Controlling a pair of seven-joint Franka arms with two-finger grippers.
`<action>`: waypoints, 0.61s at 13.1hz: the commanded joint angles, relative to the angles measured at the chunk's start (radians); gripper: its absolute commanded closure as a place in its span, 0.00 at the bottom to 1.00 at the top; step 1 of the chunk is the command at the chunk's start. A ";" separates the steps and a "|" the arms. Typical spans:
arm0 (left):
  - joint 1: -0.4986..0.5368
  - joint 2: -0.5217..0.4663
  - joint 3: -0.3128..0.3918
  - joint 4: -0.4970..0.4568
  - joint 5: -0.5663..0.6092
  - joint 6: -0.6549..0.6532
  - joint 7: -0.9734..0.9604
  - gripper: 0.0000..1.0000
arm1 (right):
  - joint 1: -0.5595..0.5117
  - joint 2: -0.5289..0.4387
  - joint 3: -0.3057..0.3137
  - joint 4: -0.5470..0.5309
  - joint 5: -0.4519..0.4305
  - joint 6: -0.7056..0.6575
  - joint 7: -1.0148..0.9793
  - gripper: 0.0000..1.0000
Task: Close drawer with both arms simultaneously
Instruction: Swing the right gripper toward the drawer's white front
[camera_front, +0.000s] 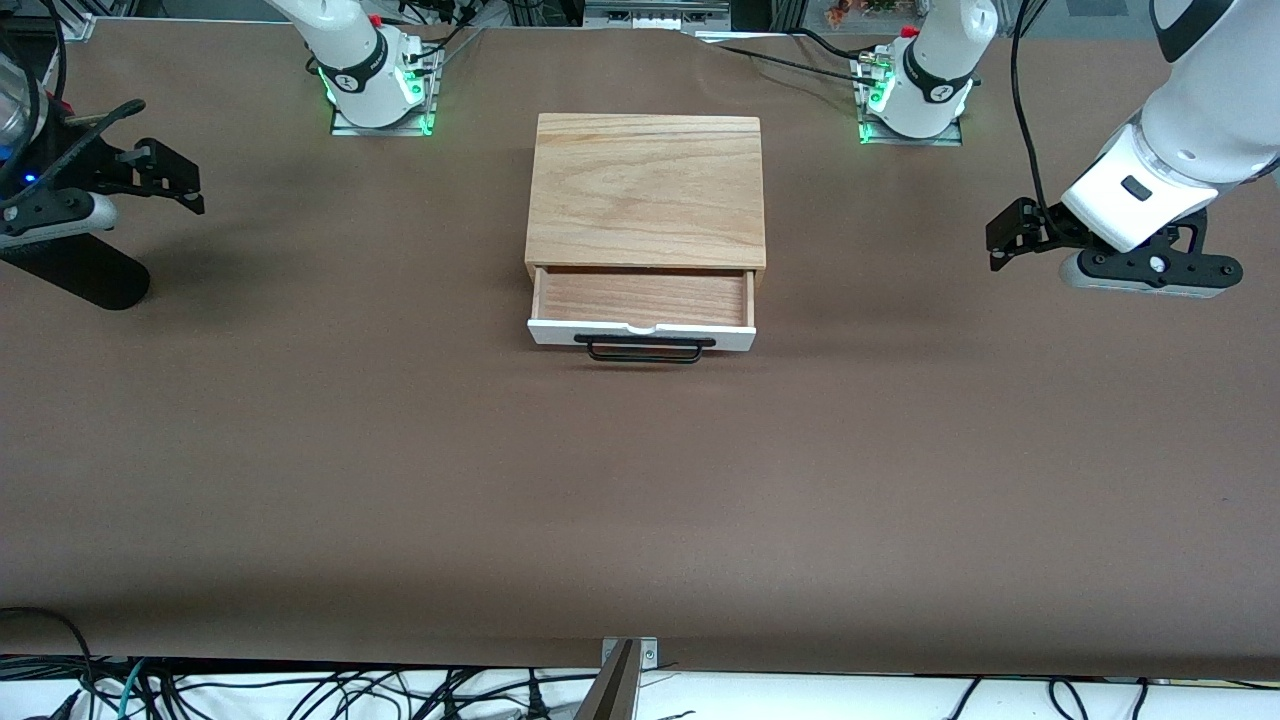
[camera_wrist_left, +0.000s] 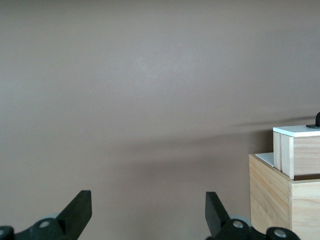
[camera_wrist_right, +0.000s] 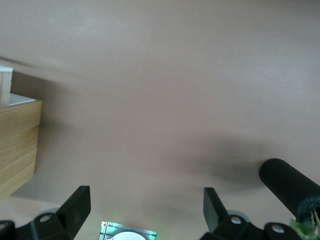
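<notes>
The light-oak box (camera_front: 645, 190) stands mid-table between the arm bases. Its drawer (camera_front: 642, 298) is pulled out toward the front camera, with the white front panel (camera_front: 735, 338) and black wire handle (camera_front: 645, 349) showing; the tray looks empty. My left gripper (camera_front: 996, 245) is open and empty, over bare table toward the left arm's end, well apart from the box. My right gripper (camera_front: 168, 155) is open and empty, over the table toward the right arm's end. The left wrist view shows its open gripper (camera_wrist_left: 147, 210) and the drawer (camera_wrist_left: 300, 150). The right wrist view shows its open gripper (camera_wrist_right: 146, 205) and the box (camera_wrist_right: 17, 145).
A black ribbed cylinder (camera_front: 75, 270) lies under the right gripper and also shows in the right wrist view (camera_wrist_right: 290, 187). The arm bases (camera_front: 375, 85) with green lights stand by the box's back corners. Brown table cover (camera_front: 640, 480) spreads in front of the drawer.
</notes>
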 joint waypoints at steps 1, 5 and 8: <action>0.005 0.014 -0.003 0.034 -0.011 -0.022 0.004 0.00 | 0.034 0.023 0.003 0.023 0.029 -0.024 -0.011 0.00; 0.005 0.014 -0.003 0.034 -0.011 -0.022 0.004 0.00 | 0.042 0.112 0.003 0.031 0.134 -0.001 -0.012 0.00; 0.005 0.014 -0.002 0.034 -0.014 -0.022 0.006 0.00 | 0.051 0.173 0.004 0.046 0.297 0.000 -0.018 0.00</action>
